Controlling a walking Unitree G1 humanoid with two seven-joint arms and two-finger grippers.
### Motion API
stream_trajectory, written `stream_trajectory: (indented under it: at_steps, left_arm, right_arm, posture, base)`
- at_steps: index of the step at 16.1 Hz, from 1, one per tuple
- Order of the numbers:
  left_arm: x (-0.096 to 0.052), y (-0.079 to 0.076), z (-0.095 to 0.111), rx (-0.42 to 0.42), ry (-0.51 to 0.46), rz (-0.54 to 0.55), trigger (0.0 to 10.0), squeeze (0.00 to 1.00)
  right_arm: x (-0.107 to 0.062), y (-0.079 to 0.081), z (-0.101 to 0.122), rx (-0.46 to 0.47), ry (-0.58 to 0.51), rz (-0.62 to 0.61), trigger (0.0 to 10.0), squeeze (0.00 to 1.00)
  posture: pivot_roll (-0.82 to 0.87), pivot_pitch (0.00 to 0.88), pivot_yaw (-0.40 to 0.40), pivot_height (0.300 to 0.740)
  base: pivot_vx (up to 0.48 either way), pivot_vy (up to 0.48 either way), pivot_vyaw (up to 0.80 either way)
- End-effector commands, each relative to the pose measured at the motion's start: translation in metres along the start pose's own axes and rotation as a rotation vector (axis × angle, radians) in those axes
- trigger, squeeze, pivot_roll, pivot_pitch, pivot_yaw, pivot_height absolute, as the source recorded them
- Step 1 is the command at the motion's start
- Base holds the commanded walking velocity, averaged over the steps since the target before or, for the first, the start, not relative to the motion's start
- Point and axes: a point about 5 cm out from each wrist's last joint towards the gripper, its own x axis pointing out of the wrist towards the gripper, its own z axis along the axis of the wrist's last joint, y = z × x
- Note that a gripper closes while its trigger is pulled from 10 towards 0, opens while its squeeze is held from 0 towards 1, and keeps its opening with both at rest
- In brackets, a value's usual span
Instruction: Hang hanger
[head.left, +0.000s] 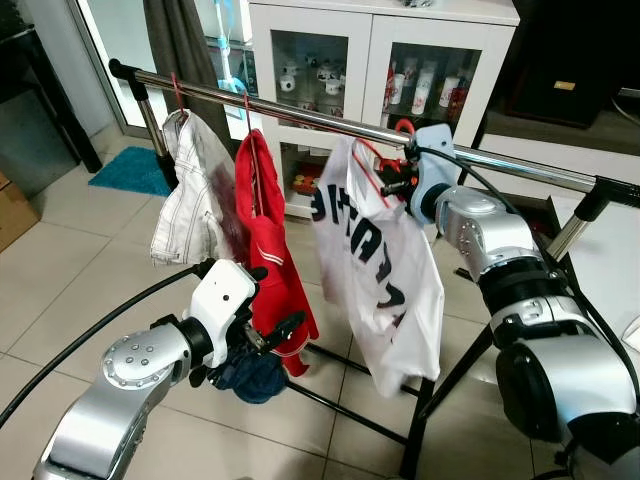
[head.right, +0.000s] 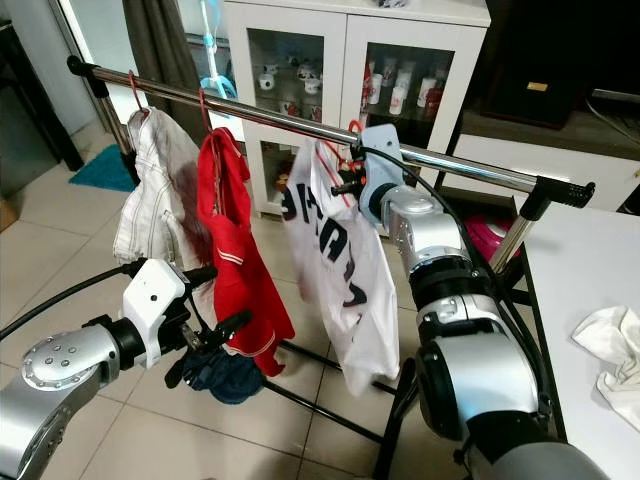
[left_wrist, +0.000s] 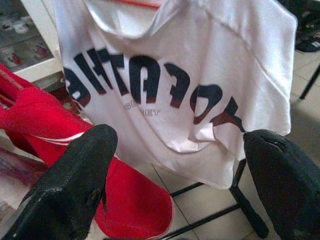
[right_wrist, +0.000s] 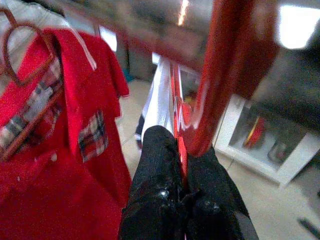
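A red hanger (head.left: 404, 127) carries a white T-shirt (head.left: 375, 260) with dark lettering, and its hook curls up at the silver rail (head.left: 300, 112). My right gripper (head.left: 390, 180) is raised to the rail and shut on the hanger's neck (right_wrist: 200, 100), just under the hook. The fingers (right_wrist: 155, 165) are pressed together around the red wire. Whether the hook rests on the rail I cannot tell. My left gripper (head.right: 215, 300) sits low in front of the rack, open, beside the red shirt's hem (left_wrist: 130, 200). Its fingers (left_wrist: 70, 190) stand wide apart with nothing between them.
On the rail's left part hang a pale garment (head.left: 190, 190) and a red shirt (head.left: 265, 240). A dark blue cloth (head.left: 250, 375) lies by the rack's base bar. Behind stands a white glass-door cabinet (head.left: 380, 50). A white table (head.right: 570, 290) with a crumpled cloth (head.right: 610, 350) is at the right.
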Motion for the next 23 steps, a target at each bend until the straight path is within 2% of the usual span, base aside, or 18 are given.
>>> stream_trajectory:
  at_steps: [1,3,5,7,11,13,15,17,19,21,22,23]
  left_arm:
    - [-0.001,0.003,0.004,0.007,-0.017,0.027,10.0,0.0]
    - [0.002,0.0,0.004,0.003,-0.021,0.022,10.0,0.0]
    - [0.005,0.0,0.005,0.003,-0.025,0.018,10.0,0.0]
    - [0.007,-0.001,0.006,0.002,-0.03,0.015,10.0,0.0]
    - [0.008,0.0,0.006,-0.001,-0.037,0.012,10.0,0.0]
    - [0.009,0.002,0.007,-0.021,-0.061,0.053,10.0,0.0]
    - [0.012,0.002,0.007,-0.031,-0.074,0.101,10.0,0.0]
    - [0.017,-0.003,0.008,-0.032,-0.089,0.127,10.0,0.0]
    - [0.019,-0.003,0.01,-0.048,-0.103,0.125,10.0,0.0]
    - [0.018,-0.002,0.012,-0.05,-0.124,0.08,10.0,0.0]
    - [0.018,0.002,0.013,-0.059,-0.131,0.098,10.0,0.0]
    - [0.019,0.003,0.011,-0.068,-0.134,0.117,10.0,0.0]
  right_arm:
    - [-0.008,-0.001,0.029,-0.04,-0.132,0.011,0.0,0.0]
    - [-0.022,0.004,0.04,-0.09,-0.173,0.069,0.0,0.0]
    - [-0.029,0.007,0.036,-0.135,-0.148,0.107,0.0,0.0]
    - [-0.037,0.018,0.021,-0.18,-0.095,0.182,0.0,0.0]
    - [-0.058,0.039,-0.015,-0.172,-0.012,0.271,0.0,0.0]
    - [-0.07,0.047,-0.038,-0.172,0.029,0.289,0.0,0.0]
    - [-0.082,0.052,-0.057,-0.149,0.039,0.257,0.0,0.0]
    - [-0.099,0.058,-0.079,-0.062,0.056,0.215,0.0,0.0]
    - [-0.11,0.053,-0.091,-0.021,0.082,0.118,0.0,0.0]
    - [-0.127,0.032,-0.106,0.043,0.091,-0.106,0.0,0.0]
    - [-0.136,0.026,-0.111,0.066,0.072,-0.172,0.0,0.0]
    - [-0.14,0.029,-0.11,0.073,0.042,-0.168,0.0,0.0]
  posture:
    - [-0.04,0.0,0.015,0.74]
    - [-0.05,0.0,0.023,0.74]
    - [-0.05,0.0,0.026,0.74]
    - [-0.05,0.0,0.028,0.74]
    - [-0.05,0.0,0.036,0.74]
    - [-0.05,0.0,0.038,0.74]
    - [-0.05,0.0,0.037,0.74]
    - [-0.06,0.0,0.038,0.74]
    - [-0.07,0.0,0.044,0.74]
    - [-0.08,0.0,0.056,0.74]
    - [-0.09,0.0,0.063,0.74]
    - [-0.09,0.0,0.063,0.74]
  base:
    - [0.0,0.0,0.0]
    - [0.0,0.0,0.0]
    - [0.0,0.0,0.0]
    - [0.0,0.0,0.0]
    - [0.0,0.0,0.0]
    - [0.0,0.0,0.0]
    - [0.0,0.0,0.0]
    - [0.0,0.0,0.0]
    - [0.0,0.0,0.0]
    - [0.0,0.0,0.0]
    - [0.0,0.0,0.0]
    - [0.0,0.0,0.0]
